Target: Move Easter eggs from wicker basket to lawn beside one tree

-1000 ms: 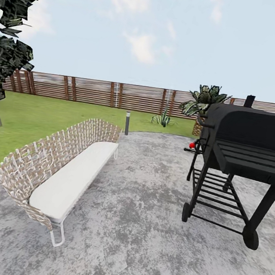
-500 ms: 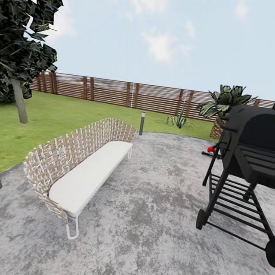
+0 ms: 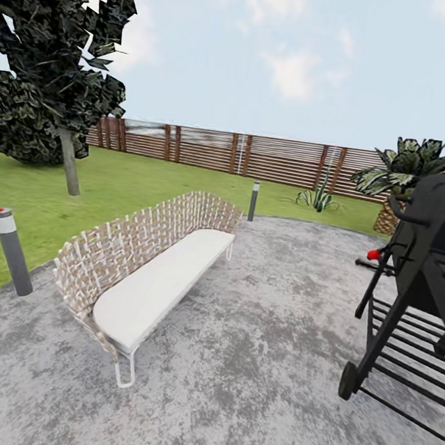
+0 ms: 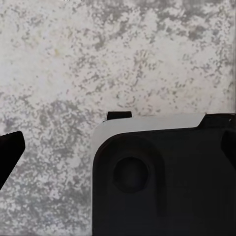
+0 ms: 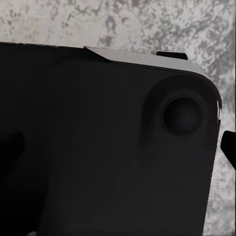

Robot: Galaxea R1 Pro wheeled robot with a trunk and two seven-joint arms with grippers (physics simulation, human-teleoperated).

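we are standing on the grey paved patio [image 3: 246, 366], with the head camera looking out across it toward the lawn [image 3: 115, 180] and the slatted wooden fence [image 3: 259, 156] that closes off the garden. no wicker basket and no easter eggs appear here, so we judge we are in transit, looking for them rather than handling anything.

a tree [image 3: 58, 60] with a slim pale trunk and a dense dark crown stands on the grass at the far left, a fair candidate for the spot where the eggs must end up. a pale woven patio seat [image 3: 149, 269] with a white cushion sits along the patio's edge, its back toward the lawn, and two short bollard lights mark that border: the near bollard [image 3: 11, 251] and the far bollard [image 3: 253, 200]. a black barbecue grill [image 3: 419, 276] on wheels stands at the right, with a short palm [image 3: 404, 176] behind it by the fence.

both wrist cameras look down at the speckled paving past dark parts of the robot's own body, which suggests the arms hang tucked close for driving. each wrist view shows dark slivers at its side edges, perhaps fingertips, but we cannot tell whether the left end effector or the right end effector is wide or narrow.

the next move, we think, is to get onto the grass and find the basket.
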